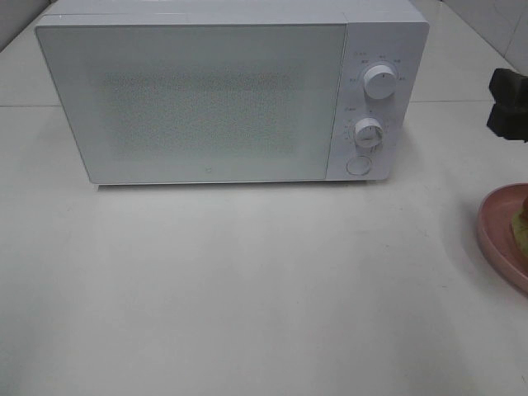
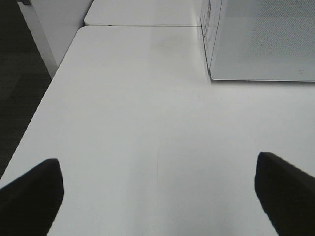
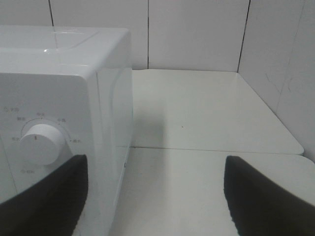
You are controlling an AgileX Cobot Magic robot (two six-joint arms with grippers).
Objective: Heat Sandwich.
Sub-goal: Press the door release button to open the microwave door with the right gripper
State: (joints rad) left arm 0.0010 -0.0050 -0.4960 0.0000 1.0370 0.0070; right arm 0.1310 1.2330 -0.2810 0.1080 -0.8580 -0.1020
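Observation:
The white microwave (image 1: 214, 91) stands at the back middle of the table with its door shut. The pink plate (image 1: 497, 235) is cut off by the right edge of the high view. Only a pale yellow sliver of the sandwich (image 1: 522, 221) shows on it. My right gripper (image 3: 157, 201) is open and empty, beside the microwave's knob side (image 3: 42, 142). It shows as a black shape (image 1: 506, 103) behind the plate. My left gripper (image 2: 157, 201) is open and empty over bare table, left of the microwave's front corner (image 2: 266, 44). It is out of the high view.
The microwave has two knobs (image 1: 380, 81) (image 1: 368, 133) and a round button (image 1: 357, 165) on its right panel. The white table (image 1: 247, 289) spreads wide in front of it. Its left edge (image 2: 44, 98) drops to dark floor. Tiled walls (image 3: 197, 34) stand behind and to the right.

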